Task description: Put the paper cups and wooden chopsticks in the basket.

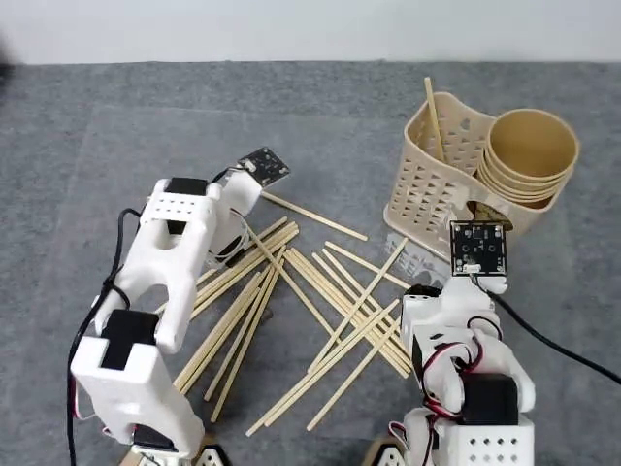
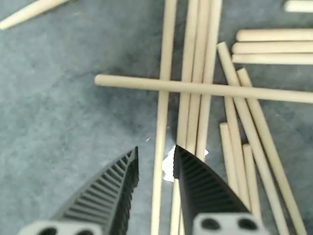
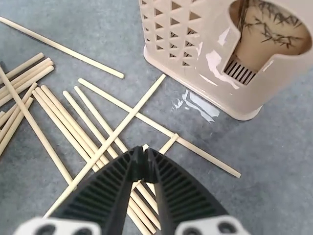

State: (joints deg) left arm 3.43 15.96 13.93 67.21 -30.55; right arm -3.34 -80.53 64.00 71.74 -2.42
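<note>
Many wooden chopsticks [image 1: 291, 301] lie scattered on the grey cloth between the two arms. The beige basket [image 1: 427, 194] stands at the back right. It holds a stack of paper cups [image 1: 529, 155] and one upright chopstick [image 1: 434, 116]. My left gripper [image 2: 155, 152] is low over the left part of the pile. It is open, with a single chopstick [image 2: 160, 127] lying between its fingers. My right gripper [image 3: 143, 151] is shut with nothing in it. It hovers over chopsticks [image 3: 93, 132] just in front of the basket [image 3: 195, 44], where a cup [image 3: 274, 34] shows through the cutout.
The left arm [image 1: 175, 262] leans over the pile's left side. The right arm [image 1: 456, 340] stands close to the basket's front. Grey cloth [image 1: 116, 146] covers the table, with bare room at the back left.
</note>
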